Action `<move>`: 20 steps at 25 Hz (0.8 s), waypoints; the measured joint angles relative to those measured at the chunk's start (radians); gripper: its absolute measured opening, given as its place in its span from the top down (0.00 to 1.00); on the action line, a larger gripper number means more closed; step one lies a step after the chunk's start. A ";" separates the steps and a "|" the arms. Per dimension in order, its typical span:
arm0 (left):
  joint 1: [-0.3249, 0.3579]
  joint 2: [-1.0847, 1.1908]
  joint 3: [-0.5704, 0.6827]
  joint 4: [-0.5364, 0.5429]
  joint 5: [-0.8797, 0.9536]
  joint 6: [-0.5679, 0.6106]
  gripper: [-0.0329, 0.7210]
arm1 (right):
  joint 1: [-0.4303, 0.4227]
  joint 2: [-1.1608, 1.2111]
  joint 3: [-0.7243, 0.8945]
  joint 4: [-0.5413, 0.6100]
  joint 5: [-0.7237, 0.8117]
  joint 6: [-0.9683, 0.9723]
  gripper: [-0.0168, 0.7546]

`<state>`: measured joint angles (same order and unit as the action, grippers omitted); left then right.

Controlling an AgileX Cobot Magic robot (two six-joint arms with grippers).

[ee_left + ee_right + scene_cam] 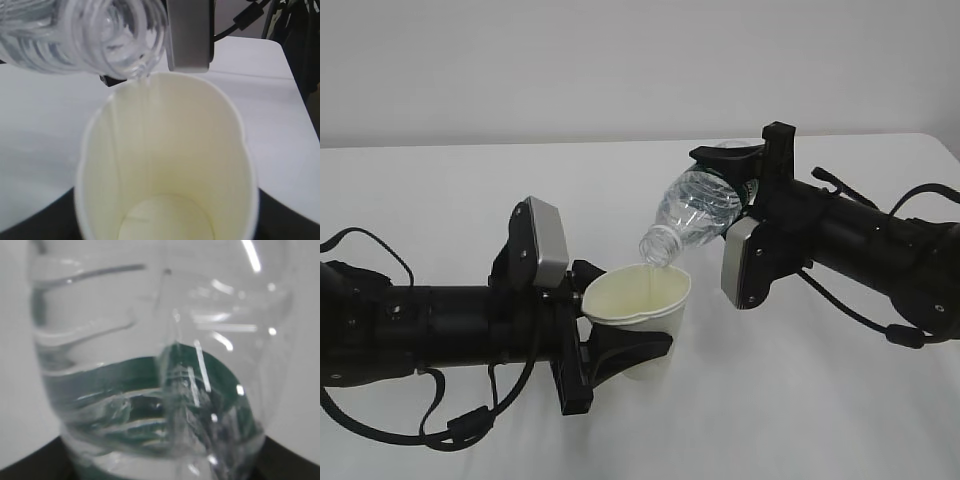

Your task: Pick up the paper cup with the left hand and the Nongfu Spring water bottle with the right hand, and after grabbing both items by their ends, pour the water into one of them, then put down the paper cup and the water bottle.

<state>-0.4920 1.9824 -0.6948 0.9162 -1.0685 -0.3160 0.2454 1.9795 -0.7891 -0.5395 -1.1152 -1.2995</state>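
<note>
**Water running from bottle to cup**

Nearest me, the left hand (605, 345) has its fingers (630, 350) clamped round the paper cup (638, 315), held above the surface (440, 190). Beyond, the right hand (745, 175) grips the tilted Nongfu Spring water bottle (695, 215), fingers wrapped about its base, water (147, 82) trickling into the cup.

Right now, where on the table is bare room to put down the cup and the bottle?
Bare table lies behind the left hand, and more in front of the right hand, toward the near right corner. The middle is crowded: the paper cup sits under the tilted bottle, both held.
</note>
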 joint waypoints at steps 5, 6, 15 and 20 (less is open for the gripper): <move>0.000 0.000 0.000 0.000 0.000 0.001 0.39 | 0.000 0.000 0.000 0.000 0.000 -0.002 0.43; 0.000 0.000 0.000 0.000 0.000 0.001 0.39 | 0.000 0.000 0.000 0.000 0.000 -0.004 0.43; 0.000 0.000 0.000 0.000 0.000 0.002 0.39 | 0.000 0.000 0.000 0.000 0.000 -0.010 0.43; 0.000 0.000 0.000 0.000 0.000 0.002 0.39 | 0.000 0.000 0.000 0.000 0.000 -0.010 0.43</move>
<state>-0.4920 1.9824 -0.6948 0.9162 -1.0685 -0.3136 0.2454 1.9795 -0.7891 -0.5395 -1.1152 -1.3092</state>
